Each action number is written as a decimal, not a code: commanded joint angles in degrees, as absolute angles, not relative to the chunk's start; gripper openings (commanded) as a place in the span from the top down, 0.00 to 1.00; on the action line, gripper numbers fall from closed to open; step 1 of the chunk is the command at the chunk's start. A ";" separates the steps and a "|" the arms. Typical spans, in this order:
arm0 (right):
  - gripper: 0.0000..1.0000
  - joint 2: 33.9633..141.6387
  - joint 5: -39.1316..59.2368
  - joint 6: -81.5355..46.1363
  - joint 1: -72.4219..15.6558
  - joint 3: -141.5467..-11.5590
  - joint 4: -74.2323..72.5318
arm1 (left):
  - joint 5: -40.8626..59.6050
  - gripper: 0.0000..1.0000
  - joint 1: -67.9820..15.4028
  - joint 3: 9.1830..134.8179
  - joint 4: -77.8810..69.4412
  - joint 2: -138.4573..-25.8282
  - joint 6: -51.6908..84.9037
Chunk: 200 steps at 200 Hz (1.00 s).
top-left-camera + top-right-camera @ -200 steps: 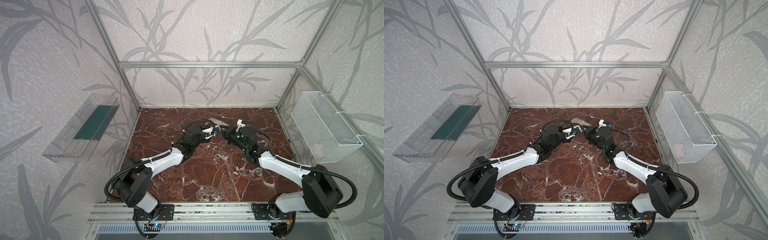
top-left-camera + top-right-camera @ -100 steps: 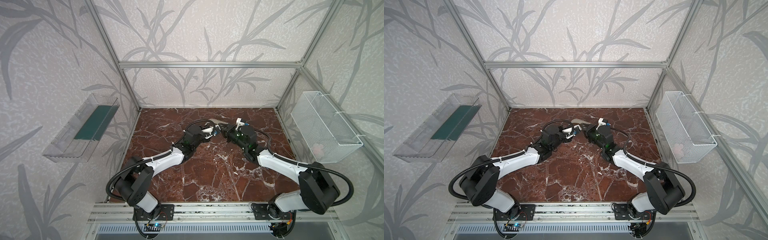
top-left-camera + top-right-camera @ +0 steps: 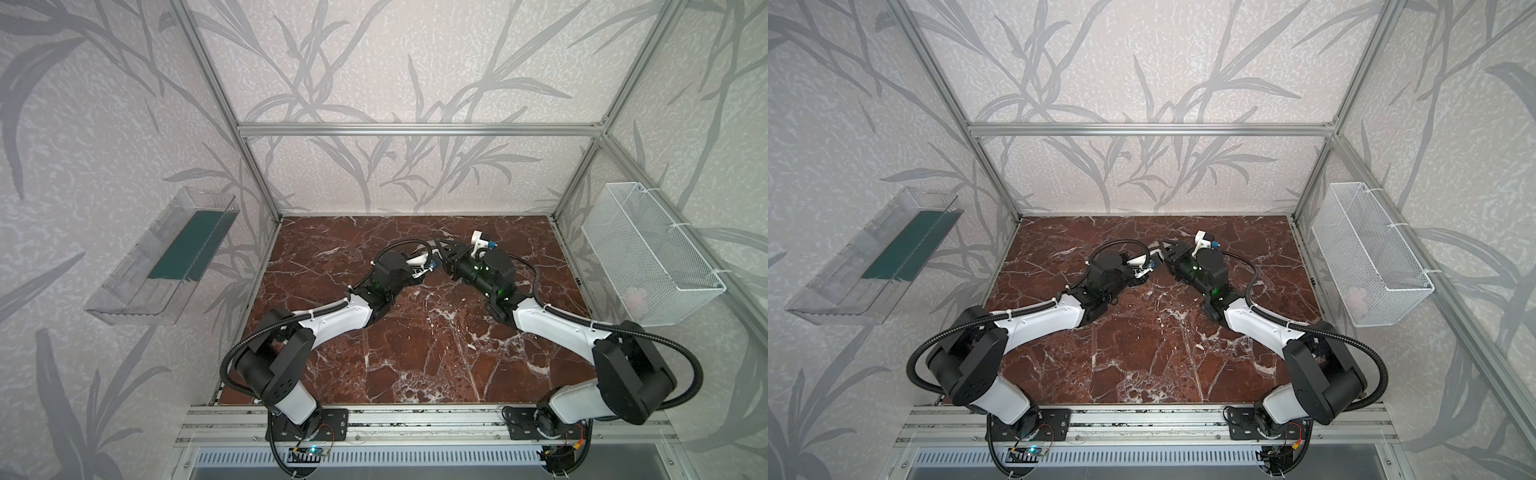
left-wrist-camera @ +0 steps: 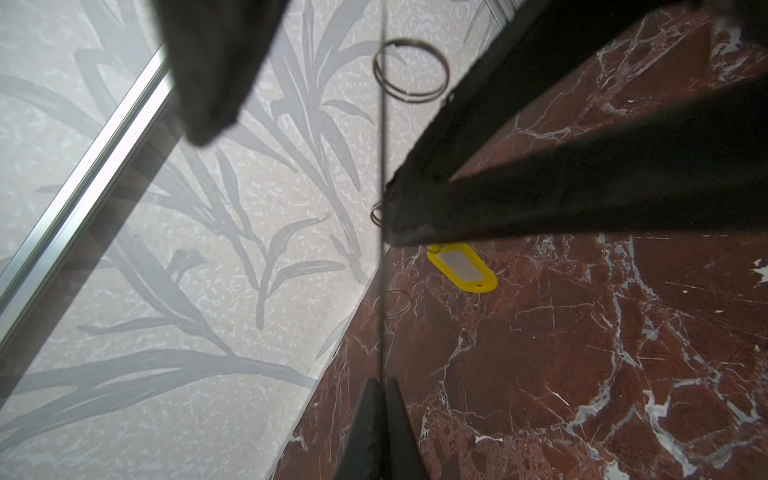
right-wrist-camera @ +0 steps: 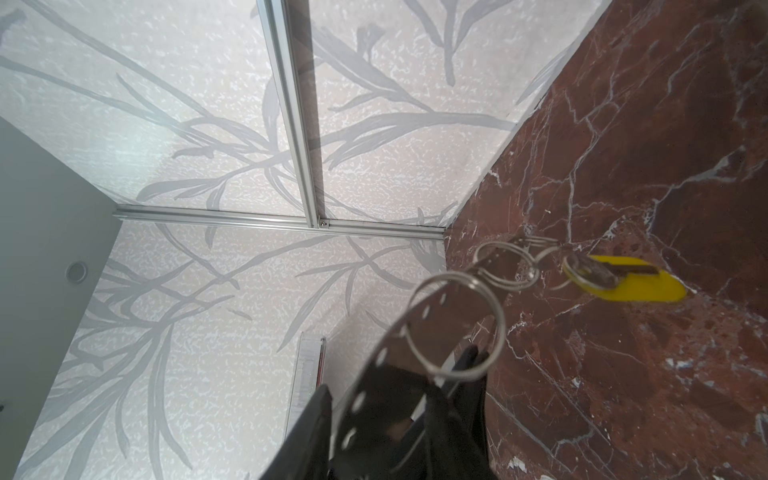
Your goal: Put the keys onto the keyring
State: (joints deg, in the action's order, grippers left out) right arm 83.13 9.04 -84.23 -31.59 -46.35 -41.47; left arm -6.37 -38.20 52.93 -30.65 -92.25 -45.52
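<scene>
Wrist cameras give what both top views lack. In both top views the left pincer [image 3: 430, 254] and the right pincer [image 3: 1166, 244] meet tip to tip above the back middle of the marble table [image 3: 415, 353]. The things between them are too small there to make out.

The left wrist view shows the beige piece [image 4: 381, 291] edge-on as a thin dark line. The left pincer's fingers are pressed together on its near end. The right pincer's fingers stand apart, one on each side of that line. One tip is right against the line and the other, blurred, is well clear of it.

The right wrist view shows the piece's curved rim and its small holes. A large ring [image 5: 502, 328] crosses that rim just beyond the right pincer's tips. A second ring and a tiny one link it to the yellow tag [image 5: 648, 289], the farthest of these from both pincers.

Whether the large ring passes through a rim hole or only around the rim cannot be told. In the left wrist view the right pincer covers the links just above the tag.
</scene>
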 commanded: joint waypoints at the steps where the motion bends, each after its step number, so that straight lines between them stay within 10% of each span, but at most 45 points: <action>1: 0.60 79.45 9.34 -82.17 -30.62 -46.79 -43.07 | -8.76 1.00 -38.23 56.54 -29.49 -93.22 -45.35; 200: 0.55 60.15 2.89 -41.87 -23.99 -46.81 -9.07 | -13.95 1.00 -38.08 102.85 54.28 -108.86 -8.87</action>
State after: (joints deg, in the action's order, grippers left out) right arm 62.61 5.06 -50.04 -24.05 -44.31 -14.59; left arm -17.80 -38.11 97.80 43.68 -105.82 -21.80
